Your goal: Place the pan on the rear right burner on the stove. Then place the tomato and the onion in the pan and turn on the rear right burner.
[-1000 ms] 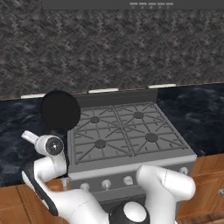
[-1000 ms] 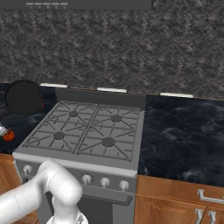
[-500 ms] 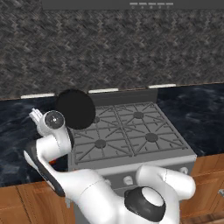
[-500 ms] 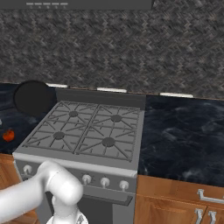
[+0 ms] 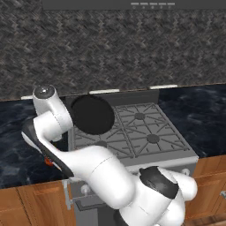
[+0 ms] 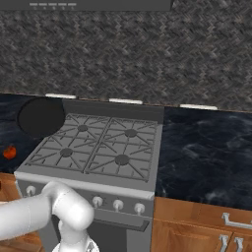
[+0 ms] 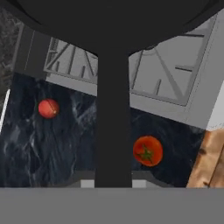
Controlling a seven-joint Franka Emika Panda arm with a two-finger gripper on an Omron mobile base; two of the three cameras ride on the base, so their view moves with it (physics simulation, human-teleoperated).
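The matte-black pan [image 5: 92, 114] hangs tilted in the air over the left rear part of the stove [image 5: 145, 141]; in the right base view the pan [image 6: 42, 117] overlaps the stove's left edge. My gripper [image 7: 113, 181] is shut on the pan's long handle [image 7: 113, 127], which runs up the middle of the hand view. The rear right burner [image 5: 140, 116] [image 6: 130, 133] is bare. Below the pan, on the dark counter, lie the tomato [image 7: 148, 151] with its green stem spot and the paler onion [image 7: 48, 108]. The tomato [image 6: 10, 152] sits left of the stove.
Grey grates cover all four burners of the stove [image 6: 98, 152]. Silver knobs [image 6: 118, 204] line its front. Dark marble counter [image 6: 206, 147] stretches to the right, with wooden cabinets [image 6: 197, 231] below. A stone wall backs the counter.
The pan has travelled right with the arm, from over the left counter to over the stove's left rear side.
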